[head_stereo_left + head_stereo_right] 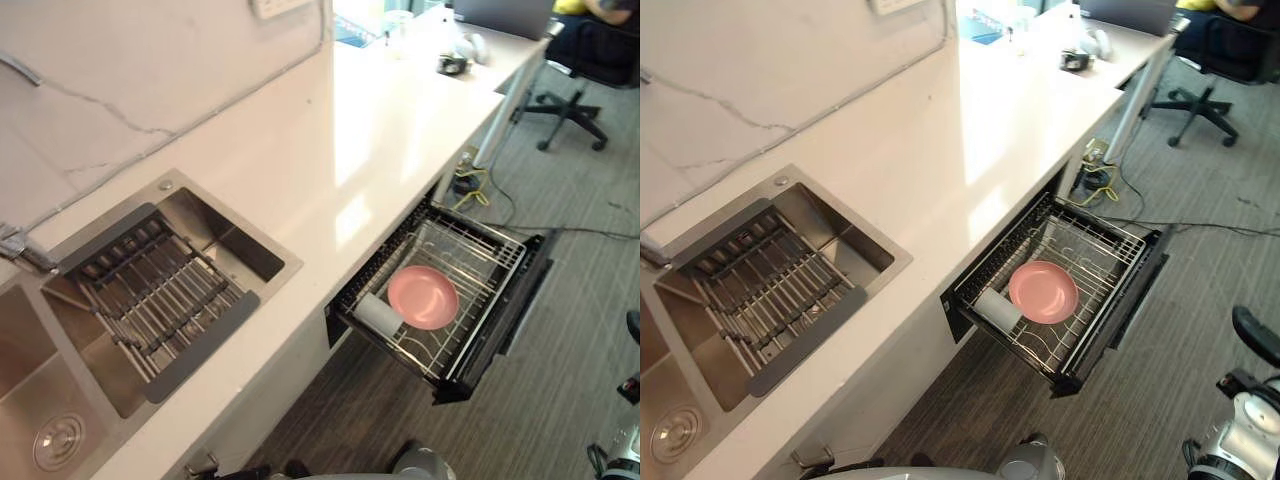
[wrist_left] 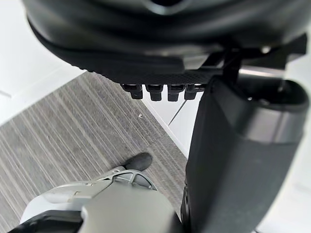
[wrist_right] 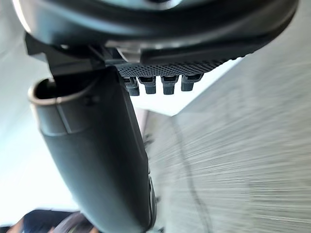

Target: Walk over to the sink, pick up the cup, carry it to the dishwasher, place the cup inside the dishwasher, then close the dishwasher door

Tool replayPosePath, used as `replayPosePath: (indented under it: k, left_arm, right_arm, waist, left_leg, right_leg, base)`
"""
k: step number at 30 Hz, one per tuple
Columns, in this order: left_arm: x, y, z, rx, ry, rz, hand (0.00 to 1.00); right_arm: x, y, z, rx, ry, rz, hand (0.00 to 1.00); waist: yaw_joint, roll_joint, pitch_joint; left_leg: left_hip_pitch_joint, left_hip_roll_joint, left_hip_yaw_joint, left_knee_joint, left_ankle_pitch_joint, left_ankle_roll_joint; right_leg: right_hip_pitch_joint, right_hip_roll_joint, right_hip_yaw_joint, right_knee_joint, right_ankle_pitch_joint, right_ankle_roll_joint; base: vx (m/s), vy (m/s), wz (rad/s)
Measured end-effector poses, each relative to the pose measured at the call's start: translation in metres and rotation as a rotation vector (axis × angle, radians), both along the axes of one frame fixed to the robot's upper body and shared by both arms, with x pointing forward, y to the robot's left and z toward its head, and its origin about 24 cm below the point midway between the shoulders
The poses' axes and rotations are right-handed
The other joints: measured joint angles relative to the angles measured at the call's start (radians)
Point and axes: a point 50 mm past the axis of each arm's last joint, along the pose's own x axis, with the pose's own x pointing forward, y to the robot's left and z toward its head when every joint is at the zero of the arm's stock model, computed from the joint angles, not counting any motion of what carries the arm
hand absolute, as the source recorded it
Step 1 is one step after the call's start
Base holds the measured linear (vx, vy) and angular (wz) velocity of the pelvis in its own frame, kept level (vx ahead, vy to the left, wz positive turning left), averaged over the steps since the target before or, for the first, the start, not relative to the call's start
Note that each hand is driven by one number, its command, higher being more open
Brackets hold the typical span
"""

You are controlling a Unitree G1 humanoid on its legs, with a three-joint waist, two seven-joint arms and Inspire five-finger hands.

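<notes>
Left hand (image 2: 165, 53): the fingers (image 2: 153, 91) hang in a relaxed row below the palm, not curled round anything. The thumb (image 2: 238, 160) stands out beside them. Nothing lies between thumb and fingers. Past the fingertips shows grey striped carpet floor (image 2: 63, 131).

Right hand (image 3: 160, 43): same posture. The fingers (image 3: 168, 83) are loose and empty, with the thumb (image 3: 97, 160) set apart from them. Carpet floor shows beyond the fingertips.

Cup (image 1: 378, 313): white, located in the wire rack (image 1: 470, 250) of the dishwasher drawer (image 1: 505, 315), well apart from the fingers of both hands. It appears to lie on its side, just beside a pink bowl (image 1: 423, 297) in the same rack, on the side of the bowl nearer the sink. Whether cup and bowl touch cannot be told.

Dishwasher drawer: pulled out from under the white countertop (image 1: 370, 130), over the carpet floor.

Sink (image 1: 265, 240): stainless steel, set into the countertop, well apart from the drawer. A dark drainer rack (image 1: 150, 290) spans one basin. A second basin with a round drain (image 1: 58, 440) lies beside it.

Background: an office chair (image 1: 575, 95) stands at the far end of the countertop, with a person (image 1: 610, 8) seated at it
</notes>
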Motion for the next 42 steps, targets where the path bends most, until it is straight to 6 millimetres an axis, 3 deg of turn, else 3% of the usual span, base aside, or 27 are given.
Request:
replayPosePath:
  k: [2, 3, 5, 9, 13, 16, 20, 24, 27, 31, 35, 36, 39, 42]
  left_arm:
    - [0.016, -0.009, 0.001, -0.024, -0.043, -0.047, 1.00]
    - [0.021, -0.011, 0.001, -0.031, -0.056, -0.055, 1.00]
    - [0.032, -0.021, 0.003, -0.058, -0.091, -0.078, 1.00]
    - [0.050, -0.027, 0.007, -0.071, -0.129, -0.115, 1.00]
    - [0.068, -0.039, 0.012, -0.124, -0.180, -0.116, 1.00]
    - [0.077, -0.047, 0.015, -0.147, -0.202, -0.123, 1.00]
    - [0.075, -0.057, 0.013, -0.187, -0.187, -0.101, 1.00]
    - [0.071, -0.066, 0.011, -0.208, -0.179, -0.102, 1.00]
    - [0.053, -0.074, 0.005, -0.233, -0.124, -0.083, 1.00]
    - [0.036, -0.086, 0.001, -0.267, -0.095, -0.031, 1.00]
    - [0.033, -0.087, 0.001, -0.277, -0.106, -0.034, 1.00]
    - [0.031, -0.087, 0.000, -0.276, -0.105, -0.032, 1.00]
    - [0.027, -0.087, -0.001, -0.276, -0.115, -0.027, 1.00]
    - [0.023, -0.084, -0.001, -0.285, -0.137, -0.011, 1.00]
  right_arm:
    - [0.010, 0.002, -0.006, 0.063, -0.013, 0.039, 0.00]
    - [0.014, 0.003, -0.006, 0.071, -0.023, 0.050, 0.00]
    - [0.035, 0.012, -0.003, 0.073, -0.045, 0.143, 0.00]
    - [0.069, 0.030, 0.009, 0.040, -0.072, 0.306, 0.00]
    - [0.111, 0.054, 0.046, -0.126, -0.089, 0.510, 0.00]
    - [0.125, 0.063, 0.061, -0.219, -0.065, 0.573, 0.00]
    - [0.124, 0.057, 0.067, -0.273, -0.028, 0.572, 0.00]
    - [0.121, 0.052, 0.065, -0.294, 0.020, 0.549, 0.00]
    - [0.124, 0.050, 0.067, -0.329, 0.068, 0.563, 0.00]
    - [0.147, 0.055, 0.068, -0.352, 0.153, 0.622, 0.00]
    - [0.165, 0.069, 0.063, -0.382, 0.257, 0.728, 0.00]
    - [0.171, 0.074, 0.061, -0.386, 0.283, 0.769, 1.00]
    - [0.183, 0.093, 0.056, -0.380, 0.318, 0.890, 1.00]
    - [0.188, 0.109, 0.045, -0.337, 0.336, 0.964, 1.00]
  waist:
    - [-0.010, 0.049, 0.038]
    - [-0.011, 0.059, 0.054]
    - [-0.011, 0.128, 0.090]
    - [-0.003, 0.188, 0.135]
    - [-0.001, 0.219, 0.195]
    - [0.004, 0.225, 0.217]
    - [0.005, 0.238, 0.218]
    - [0.009, 0.258, 0.209]
    - [0.029, 0.282, 0.189]
    - [0.063, 0.318, 0.138]
    - [0.102, 0.316, 0.112]
    - [0.114, 0.312, 0.100]
    - [0.144, 0.294, 0.075]
    - [0.150, 0.273, 0.066]
  left_leg:
    - [-0.039, -0.010, 0.009, -0.001, -0.001, -0.004]
    - [-0.047, -0.012, 0.011, -0.001, 0.000, -0.005]
    - [-0.080, -0.013, 0.018, -0.002, 0.005, -0.007]
    - [-0.122, -0.008, 0.019, -0.011, 0.046, -0.005]
    - [-0.140, -0.009, 0.011, -0.011, 0.062, 0.004]
    - [-0.157, -0.020, -0.021, -0.010, 0.071, 0.012]
    - [-0.149, -0.052, -0.101, -0.007, 0.077, 0.021]
    - [-0.128, -0.088, -0.203, -0.007, 0.081, 0.026]
    - [-0.115, -0.111, -0.274, -0.011, 0.083, 0.027]
    - [-0.107, -0.126, -0.350, -0.012, 0.104, 0.032]
    - [-0.098, -0.122, -0.390, -0.012, 0.125, 0.035]
    - [-0.099, -0.121, -0.402, -0.012, 0.130, 0.036]
    - [-0.098, -0.120, -0.420, -0.012, 0.138, 0.035]
    - [-0.097, -0.120, -0.426, -0.012, 0.141, 0.033]
  right_leg:
    - [-0.057, -0.017, 0.028, 0.009, 0.006, -0.007]
    - [-0.069, -0.016, 0.035, 0.009, 0.008, -0.010]
    - [-0.120, -0.011, 0.054, 0.010, 0.014, -0.022]
    - [-0.174, -0.007, 0.061, 0.026, 0.013, -0.050]
    - [-0.188, -0.011, 0.056, 0.030, 0.017, -0.058]
    - [-0.187, -0.035, 0.030, 0.047, 0.018, -0.058]
    - [-0.155, -0.091, -0.009, 0.082, 0.015, -0.053]
    - [-0.076, -0.163, -0.093, 0.133, -0.014, -0.026]
    - [-0.013, -0.220, -0.163, 0.180, -0.042, -0.013]
    - [0.058, -0.263, -0.248, 0.230, -0.072, -0.006]
    - [0.098, -0.274, -0.289, 0.268, -0.099, -0.009]
    - [0.107, -0.275, -0.300, 0.273, -0.106, -0.008]
    - [0.119, -0.276, -0.304, 0.282, -0.115, -0.010]
    - [0.122, -0.274, -0.296, 0.278, -0.115, -0.010]
  base:
    - [-0.15, -0.019, -0.18]
    - [-0.13, -0.028, -0.19]
    - [-0.09, -0.046, -0.19]
    - [-0.02, -0.098, -0.02]
    - [0.01, -0.078, 0.05]
    - [0.03, -0.053, 0.29]
    - [0.06, -0.014, 0.38]
    - [0.00, 0.039, 0.69]
    - [-0.04, 0.063, 0.75]
    - [-0.01, 0.008, 0.52]
    - [-0.01, -0.056, 0.29]
    - [0.00, -0.066, 0.27]
    - [0.00, -0.054, 0.18]
    - [-0.01, -0.027, 0.04]
